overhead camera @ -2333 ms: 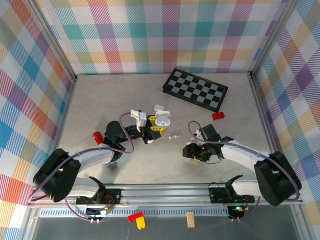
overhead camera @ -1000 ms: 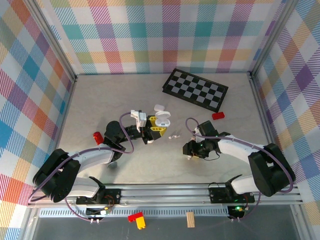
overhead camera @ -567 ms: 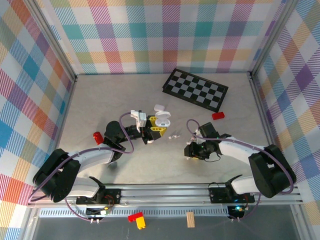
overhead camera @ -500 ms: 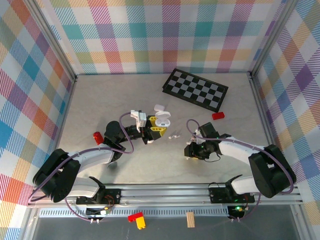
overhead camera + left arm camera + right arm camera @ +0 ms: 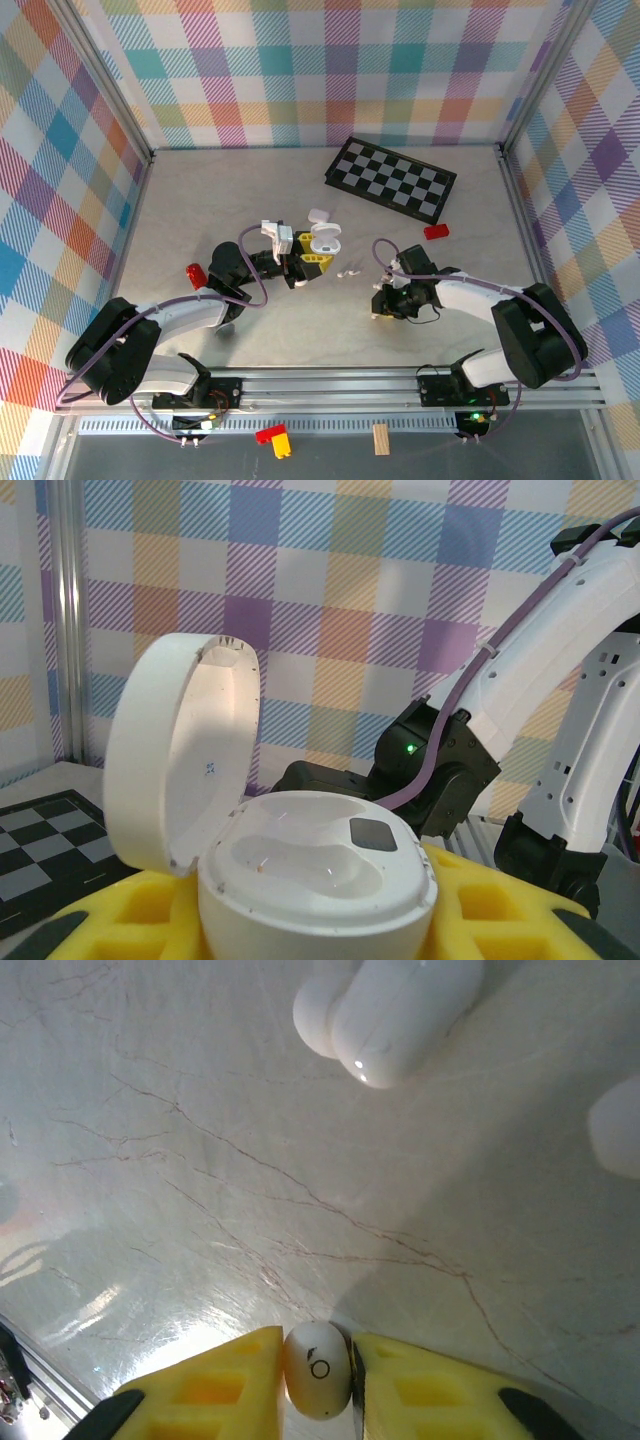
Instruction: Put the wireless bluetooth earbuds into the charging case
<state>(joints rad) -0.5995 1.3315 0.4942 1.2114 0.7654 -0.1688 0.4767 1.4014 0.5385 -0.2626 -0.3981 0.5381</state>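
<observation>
1. Seen from overhead, a pale marbled table (image 5: 200, 200) sits inside pastel plaid walls. The left gripper (image 5: 311, 259) is high over mid-table, closed around the base of a white charging case (image 5: 326, 240). Just right of the case, tiny loose earbuds (image 5: 350, 271) lie on the table. Nearer the front, the right gripper (image 5: 379, 310) points down at the surface. Its jaws are too small here to judge. A checkerboard (image 5: 392, 178) lies at the back, and a small red block (image 5: 436, 231) sits near its right end.

2. In the left wrist view, the charging case (image 5: 315, 880) is close up, gripped on both sides between yellow fingers (image 5: 500, 910). Its lid (image 5: 180, 750) stands open and upright on the left, and the moulded top face is in plain sight. The white right arm (image 5: 560, 680), with its purple cable, rises behind.

3. In the right wrist view, the right gripper (image 5: 318, 1360) is nearly closed. Its yellow pads (image 5: 230, 1385) pinch a pinched earbud (image 5: 318, 1370), a small white earbud marked with a black ring. It sits low over the table, and I cannot tell whether it touches. Farther off lie the loose earbuds (image 5: 400, 1005), white and glossy, well apart from the gripper.
</observation>
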